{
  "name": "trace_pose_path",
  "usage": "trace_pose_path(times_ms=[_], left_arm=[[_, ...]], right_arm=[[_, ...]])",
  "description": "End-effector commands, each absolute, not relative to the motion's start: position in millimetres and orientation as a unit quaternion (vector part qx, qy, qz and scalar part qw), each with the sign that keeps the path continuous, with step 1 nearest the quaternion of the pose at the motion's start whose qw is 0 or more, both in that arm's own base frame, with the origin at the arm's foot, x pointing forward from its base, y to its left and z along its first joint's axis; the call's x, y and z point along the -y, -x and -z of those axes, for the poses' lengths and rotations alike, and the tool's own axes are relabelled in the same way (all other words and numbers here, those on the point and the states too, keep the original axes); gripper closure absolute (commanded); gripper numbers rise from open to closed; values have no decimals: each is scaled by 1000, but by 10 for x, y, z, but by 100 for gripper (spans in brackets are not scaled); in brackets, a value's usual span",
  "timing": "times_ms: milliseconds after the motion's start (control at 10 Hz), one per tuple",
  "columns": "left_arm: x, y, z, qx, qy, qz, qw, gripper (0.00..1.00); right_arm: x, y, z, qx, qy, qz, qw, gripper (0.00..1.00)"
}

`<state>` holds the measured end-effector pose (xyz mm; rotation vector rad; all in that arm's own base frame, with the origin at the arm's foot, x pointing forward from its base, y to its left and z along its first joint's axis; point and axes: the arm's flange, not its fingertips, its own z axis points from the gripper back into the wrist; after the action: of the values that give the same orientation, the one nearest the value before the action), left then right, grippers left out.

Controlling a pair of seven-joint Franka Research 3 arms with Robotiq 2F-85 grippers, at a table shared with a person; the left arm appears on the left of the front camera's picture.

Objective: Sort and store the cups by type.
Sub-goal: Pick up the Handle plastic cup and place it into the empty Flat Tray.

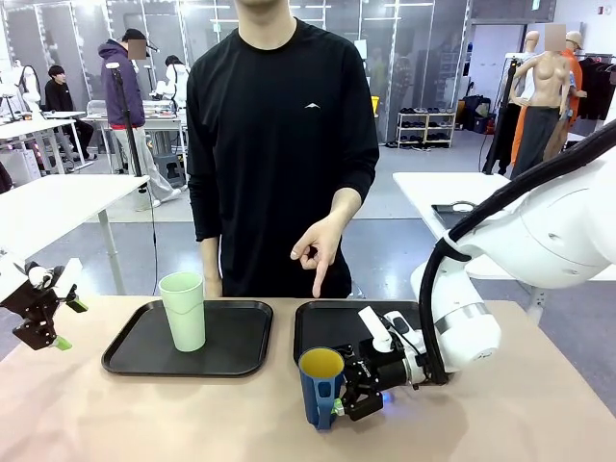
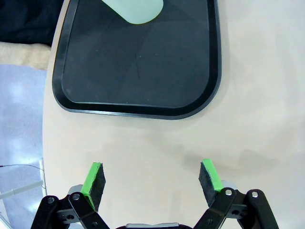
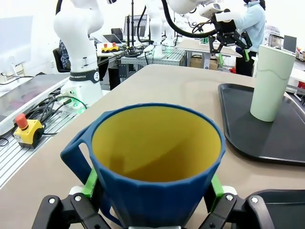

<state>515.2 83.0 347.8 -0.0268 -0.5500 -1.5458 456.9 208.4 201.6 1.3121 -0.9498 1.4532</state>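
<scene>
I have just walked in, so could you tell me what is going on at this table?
The right gripper has its fingers on either side of the dark blue mug, which stands on the table in front of the right tray. The person's hand points down at that tray. The mint-green tumbler stands upright on the left tray. The left gripper hangs open near the table's left edge, holding nothing.

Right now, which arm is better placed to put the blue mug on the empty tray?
The right. Its gripper already has its open fingers around the blue mug, beside the empty tray. The left gripper hangs open near the left table edge.
</scene>
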Motion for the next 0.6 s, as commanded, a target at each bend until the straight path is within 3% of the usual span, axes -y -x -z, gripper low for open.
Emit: trace_pose_path(times_ms=[0,100,200,300,400,500], left_arm=[[-836,-5144,-3480,257,10,690,677,0],[-836,-5144,-3480,257,10,690,677,0],[-836,-5144,-3480,257,10,690,677,0],[-836,-5144,-3480,257,10,690,677,0],[-836,-5144,-3480,257,10,690,677,0],[-836,-5144,-3480,257,10,690,677,0]], right_arm=[[-2121,-4575,-1996,408,-537,-582,455,0],[-2106,-4564,-1982,406,-529,-582,465,19],[-2097,-4564,-1985,404,-527,-582,469,19],[-2099,-4568,-1983,404,-526,-581,472,38],[-2102,-4572,-1991,406,-523,-581,474,39],[-2107,-4574,-1996,404,-522,-582,475,58]])
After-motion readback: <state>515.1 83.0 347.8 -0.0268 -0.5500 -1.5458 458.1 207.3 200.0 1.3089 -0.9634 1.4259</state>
